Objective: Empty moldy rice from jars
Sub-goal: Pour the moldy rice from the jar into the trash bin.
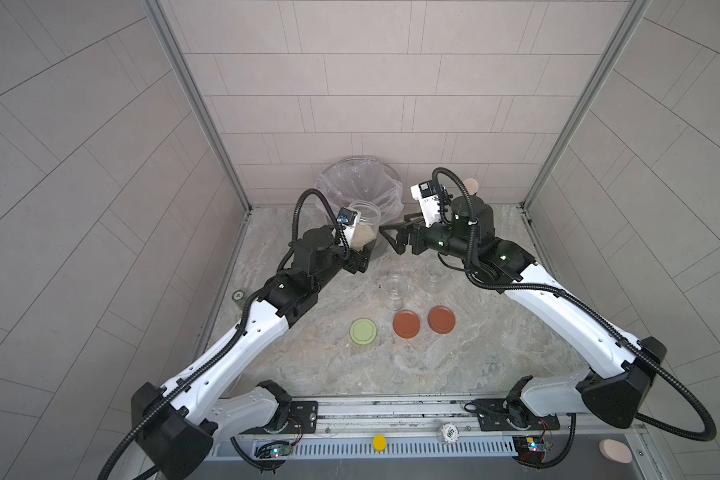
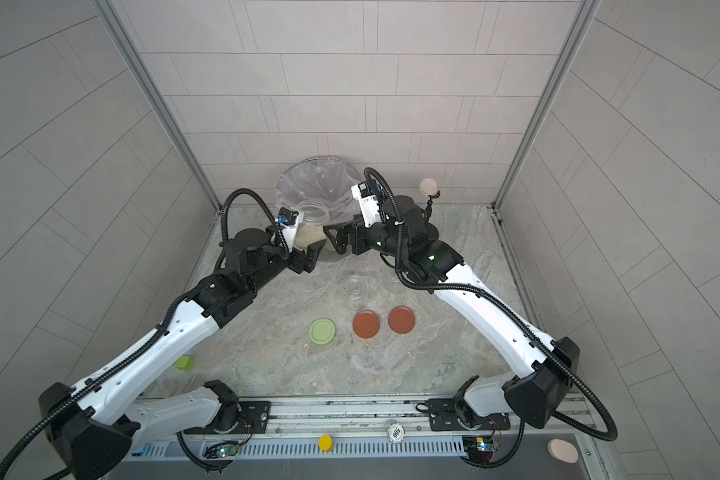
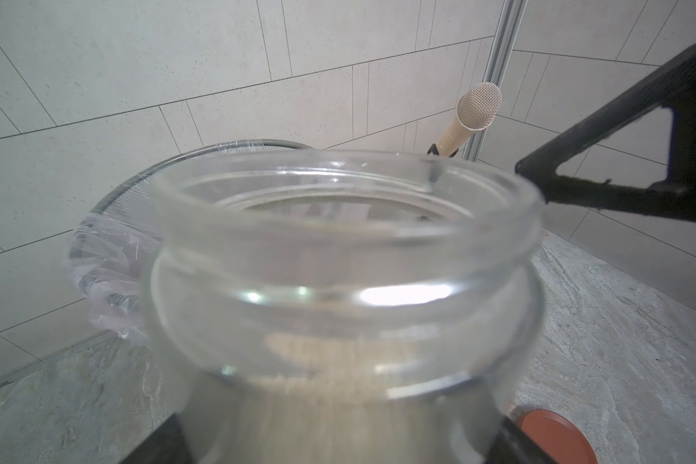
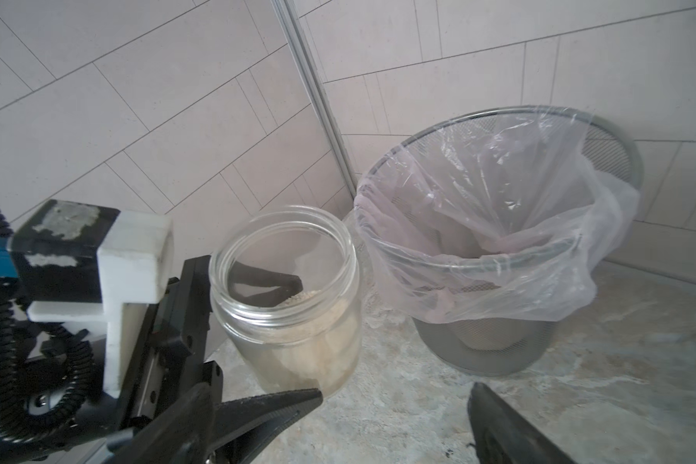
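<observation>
Jar [image 3: 346, 281] fills my left wrist view: lidless, upright, left claw [image 1: 362, 249] clamped on its lower body, rice [image 4: 318, 333] in the bottom half. I hold it just beside the bin [image 4: 479, 345], ready to tip. Right claw [image 4: 396, 391] wide, empty, near the jar. Two jars [image 1: 395, 286] on the desk [image 1: 308, 361] look empty, lids [image 1: 407, 324] off.

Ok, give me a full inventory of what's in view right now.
Clear glass jar of off-white moldy rice: one, lid off, back centre, gripped.
Empty-looking clear glass jars: two, mid-table.
Rust-red round lids: two, side by side, in front of those jars.
Pale green round lid: one, left of the red lids.
Grey mesh bin with clear liner: one, against back wall.
Beige microphone: one, back right.
Yellow disc: one, front rail.
Left hand: shut on the rice jar.
Right hand: open, empty, beside that jar.
</observation>
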Available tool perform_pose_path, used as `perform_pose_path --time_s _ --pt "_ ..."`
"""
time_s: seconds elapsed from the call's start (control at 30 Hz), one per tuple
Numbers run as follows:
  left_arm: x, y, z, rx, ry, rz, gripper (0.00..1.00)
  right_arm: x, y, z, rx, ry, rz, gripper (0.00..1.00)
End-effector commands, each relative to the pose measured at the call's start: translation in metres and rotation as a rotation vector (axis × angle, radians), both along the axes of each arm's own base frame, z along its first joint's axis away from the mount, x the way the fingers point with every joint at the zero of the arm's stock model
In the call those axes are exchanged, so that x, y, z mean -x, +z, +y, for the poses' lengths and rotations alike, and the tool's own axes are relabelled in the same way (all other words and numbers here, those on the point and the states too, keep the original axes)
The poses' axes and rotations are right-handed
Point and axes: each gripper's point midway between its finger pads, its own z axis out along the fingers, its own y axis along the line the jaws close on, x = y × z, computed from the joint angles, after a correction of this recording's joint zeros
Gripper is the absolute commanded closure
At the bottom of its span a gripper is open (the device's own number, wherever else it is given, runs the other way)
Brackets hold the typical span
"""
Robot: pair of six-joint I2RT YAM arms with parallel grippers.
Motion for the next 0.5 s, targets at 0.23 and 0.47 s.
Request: perform_pose_path --time_s 0.23,0.47 --pt "-0.015 0.043 -0.004 0.111 -0.076 -0.131 0.85 -0.015 0.015 0.03 -0.101 0.063 0.022 0.0" --pt "-0.033 0.053 -0.002 0.129 -0.097 -0.142 0.85 -0.036 0.013 0.052 -0.099 0.089 0.021 0.0"
